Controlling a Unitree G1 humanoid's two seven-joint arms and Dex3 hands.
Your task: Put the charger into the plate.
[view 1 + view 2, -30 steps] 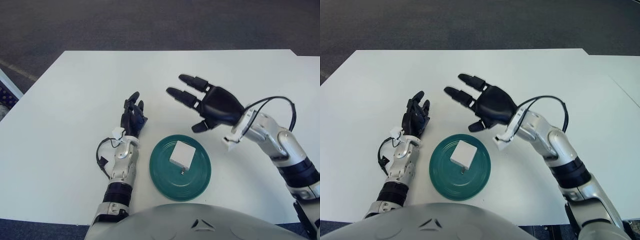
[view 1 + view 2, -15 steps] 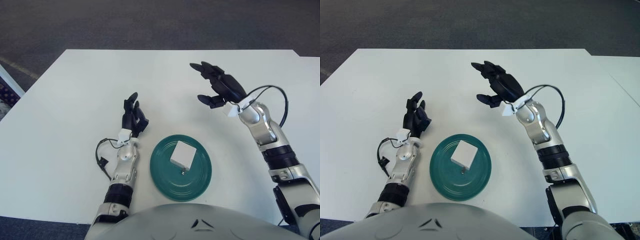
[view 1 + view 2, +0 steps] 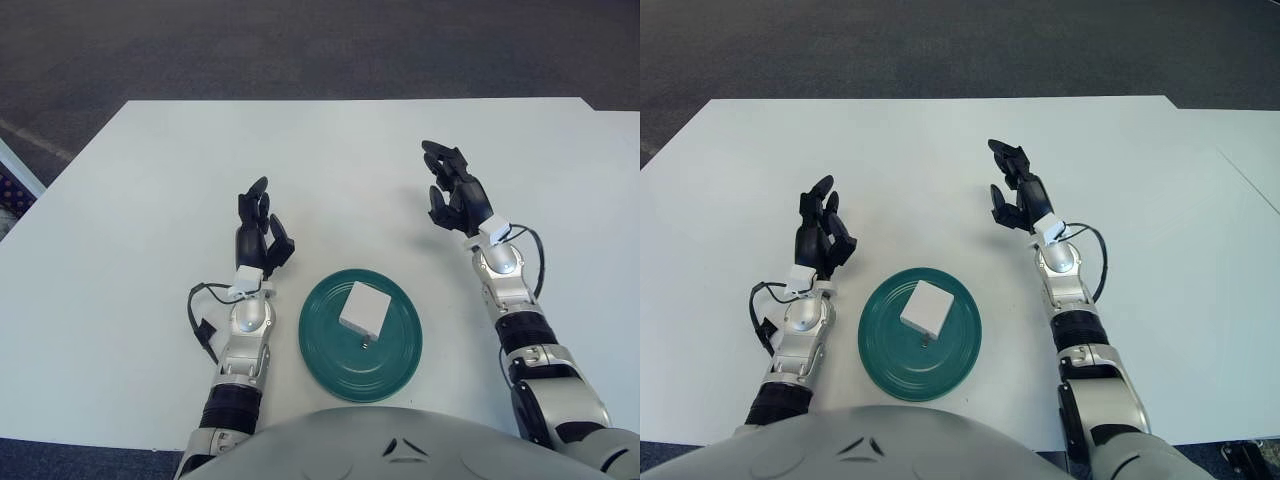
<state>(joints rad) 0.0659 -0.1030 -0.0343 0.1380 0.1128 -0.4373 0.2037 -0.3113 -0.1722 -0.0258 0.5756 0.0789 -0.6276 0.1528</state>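
A white square charger [image 3: 364, 310] lies inside the round teal plate [image 3: 330, 356] near the table's front edge. My left hand [image 3: 253, 226] is raised to the left of the plate, its fingers relaxed and holding nothing. My right hand [image 3: 455, 194] is raised to the right of and beyond the plate, its fingers spread and holding nothing. Neither hand touches the plate or the charger.
The white table [image 3: 150, 180] carries only the plate. Dark carpet floor [image 3: 300, 45] lies beyond its far edge. Black cables [image 3: 200, 322] loop at both wrists.
My right hand has swung from above the plate's far side out to the right and turned upright. My left hand has lifted and straightened a little. The charger and plate have not moved.
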